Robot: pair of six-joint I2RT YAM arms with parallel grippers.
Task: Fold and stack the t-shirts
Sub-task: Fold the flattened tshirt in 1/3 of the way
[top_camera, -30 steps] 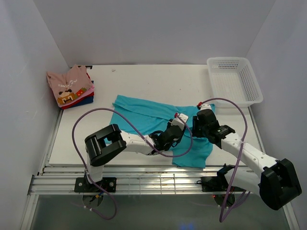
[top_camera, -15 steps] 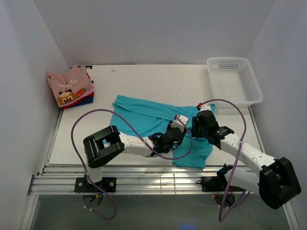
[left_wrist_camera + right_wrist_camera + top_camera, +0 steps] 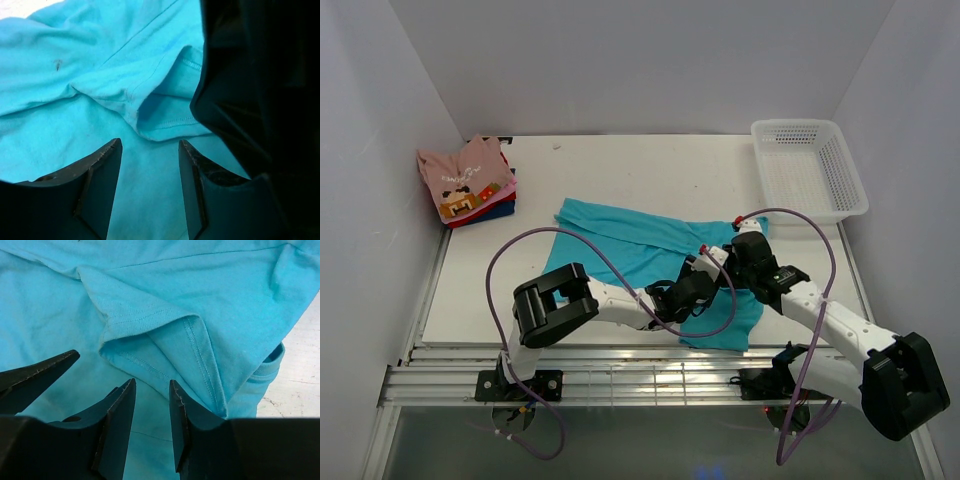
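Observation:
The teal t-shirt [image 3: 620,245] lies spread and rumpled on the table's near middle. Its folded sleeve hem shows in the left wrist view [image 3: 165,112] and in the right wrist view [image 3: 150,335]. My left gripper [image 3: 708,278] hangs open just over the shirt's right part, nothing between its jaws [image 3: 150,150]. My right gripper [image 3: 732,268] is right beside it, its jaws a little apart and empty [image 3: 152,390], just short of the sleeve fold. The folded stack, pink pixel-graphic shirt [image 3: 467,178] over red and dark blue ones, sits at the far left.
A white mesh basket [image 3: 808,170] stands at the back right. The white table [image 3: 650,165] is walled on three sides. The right arm's black body [image 3: 260,75] fills the right of the left wrist view. A left finger [image 3: 45,371] shows in the right wrist view.
My left gripper has slid right across the teal shirt until it is next to the right gripper. The right gripper has barely moved. The shirt lies as before.

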